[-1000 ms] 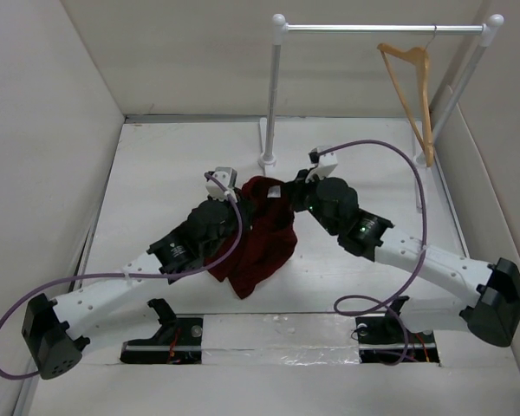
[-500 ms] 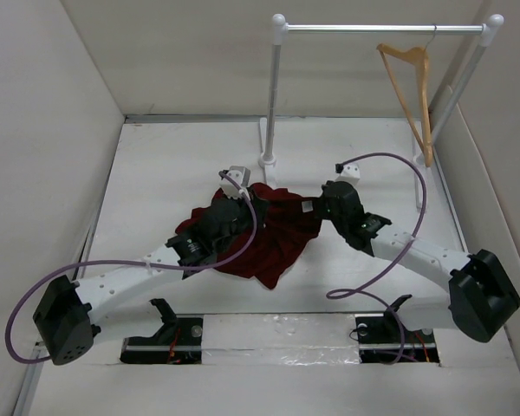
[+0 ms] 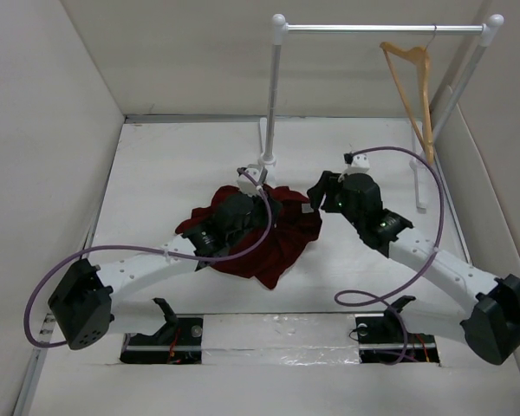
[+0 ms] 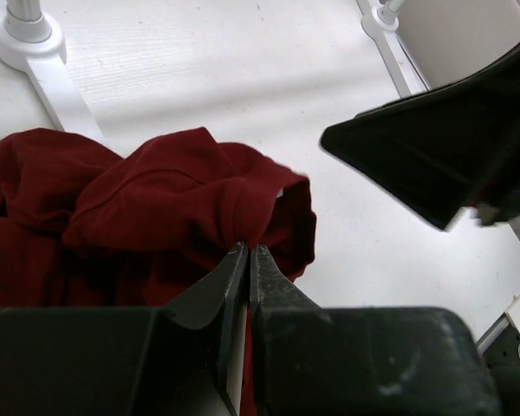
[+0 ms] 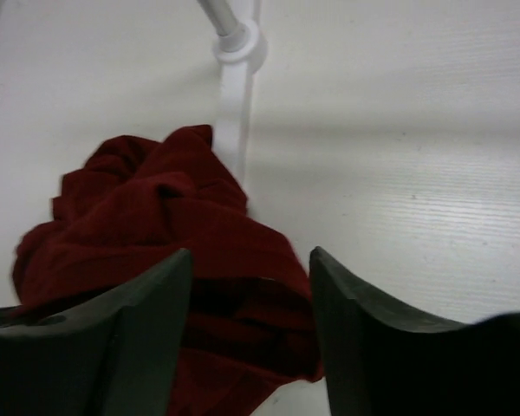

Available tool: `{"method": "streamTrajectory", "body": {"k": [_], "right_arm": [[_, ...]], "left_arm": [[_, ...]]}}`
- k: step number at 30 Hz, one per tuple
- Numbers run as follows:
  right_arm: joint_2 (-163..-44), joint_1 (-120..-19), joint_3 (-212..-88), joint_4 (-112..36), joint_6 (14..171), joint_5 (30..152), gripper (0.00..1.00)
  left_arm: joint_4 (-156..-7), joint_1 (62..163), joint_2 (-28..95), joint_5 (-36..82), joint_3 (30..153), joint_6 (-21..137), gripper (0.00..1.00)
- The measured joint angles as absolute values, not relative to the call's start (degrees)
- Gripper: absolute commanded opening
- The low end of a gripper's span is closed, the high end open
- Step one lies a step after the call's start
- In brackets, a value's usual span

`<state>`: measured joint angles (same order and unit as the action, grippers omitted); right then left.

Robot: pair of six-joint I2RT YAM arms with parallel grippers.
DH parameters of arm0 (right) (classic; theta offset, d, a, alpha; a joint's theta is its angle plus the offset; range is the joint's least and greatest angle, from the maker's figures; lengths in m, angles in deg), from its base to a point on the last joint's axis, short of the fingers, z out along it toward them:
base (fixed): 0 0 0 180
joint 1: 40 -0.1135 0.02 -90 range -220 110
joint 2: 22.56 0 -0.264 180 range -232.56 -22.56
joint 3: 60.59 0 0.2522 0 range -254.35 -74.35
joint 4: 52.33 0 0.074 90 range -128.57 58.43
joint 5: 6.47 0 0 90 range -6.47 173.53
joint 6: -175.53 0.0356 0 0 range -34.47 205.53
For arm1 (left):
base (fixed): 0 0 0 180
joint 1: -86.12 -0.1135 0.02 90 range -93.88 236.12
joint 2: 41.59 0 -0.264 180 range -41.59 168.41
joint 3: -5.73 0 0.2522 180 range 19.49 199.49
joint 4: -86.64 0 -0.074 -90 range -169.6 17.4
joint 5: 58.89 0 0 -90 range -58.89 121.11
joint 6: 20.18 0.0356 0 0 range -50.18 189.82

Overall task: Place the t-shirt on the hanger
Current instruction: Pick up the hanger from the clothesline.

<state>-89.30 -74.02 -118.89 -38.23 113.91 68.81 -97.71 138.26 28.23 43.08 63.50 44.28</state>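
Note:
The maroon t-shirt (image 3: 269,243) lies crumpled on the white table between the two arms. My left gripper (image 3: 262,206) sits low over its far side. In the left wrist view the left gripper (image 4: 247,248) is shut, pinching a raised fold of the t-shirt (image 4: 156,199). My right gripper (image 3: 317,192) hovers just beyond the shirt's right edge. Seen from the right wrist, the right gripper (image 5: 251,256) stands open, its fingers apart above the t-shirt (image 5: 156,217) with nothing between them. The tan wooden hanger (image 3: 413,87) hangs from the rail at the far right, bare.
The white-and-silver clothes rail (image 3: 381,29) spans the back. Its left post and foot (image 3: 266,160) stand just behind the shirt, and its right foot (image 3: 419,182) lies beside the right arm. White walls close in both sides. Purple cables loop off both arms.
Both arms came down and the shirt, held up between them a second ago, now lies on the table. The right gripper opened, let go and drew off to the right.

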Motion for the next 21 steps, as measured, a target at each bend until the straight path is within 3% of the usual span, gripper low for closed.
{"method": "streamTrajectory", "body": {"k": [2,4,5,7,11,13,14,17,21], "right_arm": [[-86.94,-73.93,-120.9,-35.96,112.69,70.99,0.68],[-84.47,-73.54,-123.76,-33.66,111.24,73.29,0.61],[-83.53,-73.01,-125.95,-32.46,110.52,74.4,0.34],[-82.65,-71.33,-131.83,-30.43,108.47,75.69,0.0],[-84.56,-63.39,-147.61,-27.89,105.36,76.81,0.0],[-87.33,-55.98,-156.48,-27.06,104.27,78.05,0.21],[-89.19,-52.88,-160.44,-26.27,104.1,78.6,0.44],[-96.2,-44.99,-172.7,-24.48,102.61,78.82,0.71],[-102.11,-42.08,-177.68,-20.31,100.47,77.86,0.78]], "left_arm": [[-97.86,138.24,28.72,42.66,63.8,44.5,0.0],[-97.79,138.24,29.31,42.23,64.68,44.85,0.0],[-97.88,138.24,29.63,42.03,65.25,44.98,0.0],[-98.6,138.24,29.98,41.7,65.75,45.2,0.0],[-99.67,138.24,30.68,41.09,66.23,45.5,0.0],[-99.76,138.24,30.79,40.83,66.23,45.55,0.0],[-99.96,138.24,30.77,40.76,66.23,45.61,0.0],[-100.59,138.24,30.75,40.46,66.1,45.85,0.0],[-101.66,138.24,30.51,39.87,65.09,46.05,0.0]]}}
